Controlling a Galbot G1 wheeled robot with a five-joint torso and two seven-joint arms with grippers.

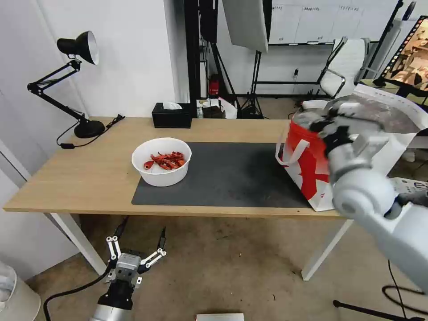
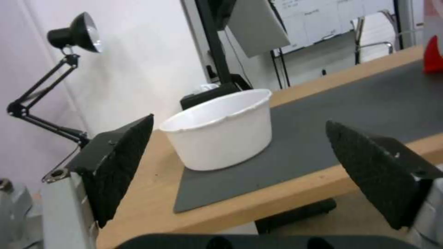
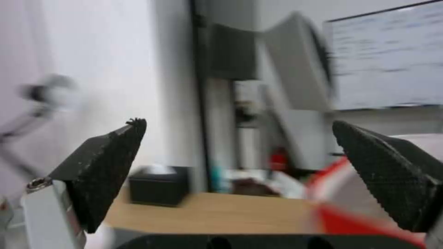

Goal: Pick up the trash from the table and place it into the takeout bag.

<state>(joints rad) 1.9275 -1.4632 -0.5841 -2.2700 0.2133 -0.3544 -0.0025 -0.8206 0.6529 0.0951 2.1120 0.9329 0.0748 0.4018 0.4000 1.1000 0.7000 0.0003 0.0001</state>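
The trash in sight is a white round bowl (image 1: 161, 174) holding red shell scraps (image 1: 166, 160), standing on the left end of the dark grey mat (image 1: 232, 174) on the light-wood table (image 1: 89, 169). The white-and-red takeout bag (image 1: 307, 165) stands at the table's right end, foil lining showing. My right gripper (image 1: 332, 119) hovers open at the bag's mouth; its wrist view shows spread fingers (image 3: 106, 162) and a blurred red bag edge (image 3: 355, 218). My left gripper (image 1: 136, 238) hangs open in front of the table, higher than its top, facing the bowl (image 2: 221, 131).
A black tissue box (image 1: 171, 116) sits at the table's back edge and a black desk lamp (image 1: 78, 49) at the back left. Light stands and a white chair (image 1: 343, 67) fill the room behind. A pale bin (image 1: 13, 294) stands on the floor at lower left.
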